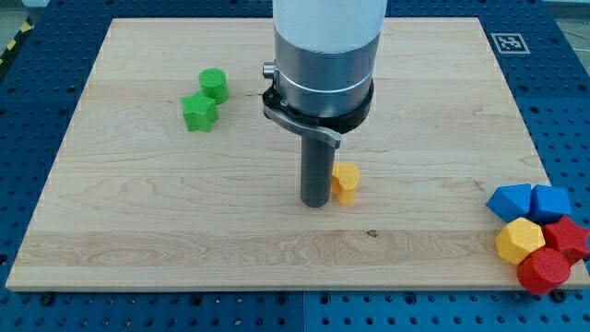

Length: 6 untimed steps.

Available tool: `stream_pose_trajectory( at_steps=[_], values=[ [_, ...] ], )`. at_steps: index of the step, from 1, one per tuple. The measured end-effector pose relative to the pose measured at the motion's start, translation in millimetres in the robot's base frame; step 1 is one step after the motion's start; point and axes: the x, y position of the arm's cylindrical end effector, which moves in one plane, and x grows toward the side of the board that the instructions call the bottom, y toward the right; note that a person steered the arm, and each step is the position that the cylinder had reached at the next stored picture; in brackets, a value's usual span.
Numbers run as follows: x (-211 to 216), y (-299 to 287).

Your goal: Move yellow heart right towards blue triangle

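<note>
The yellow heart (346, 183) sits near the middle of the wooden board. My tip (316, 202) stands right against its left side, touching or nearly touching it. The blue triangle (511, 201) lies far to the view's right at the board's right edge, in a cluster with other blocks. The arm's grey and white body hangs over the board's upper middle.
Beside the blue triangle are a second blue block (551, 202), a yellow hexagon (521, 241), a red block (567, 237) and a red cylinder (544, 271). A green cylinder (214, 85) and a green star (199, 112) sit at the upper left. The board (138, 231) rests on a blue pegboard.
</note>
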Motion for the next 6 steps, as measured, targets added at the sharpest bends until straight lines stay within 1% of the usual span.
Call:
stream_pose_trajectory(
  at_steps=[3, 4, 6],
  values=[
    [-9.0, 1.5],
    [-16.6, 14.0],
    [-17.1, 47.3]
  ],
)
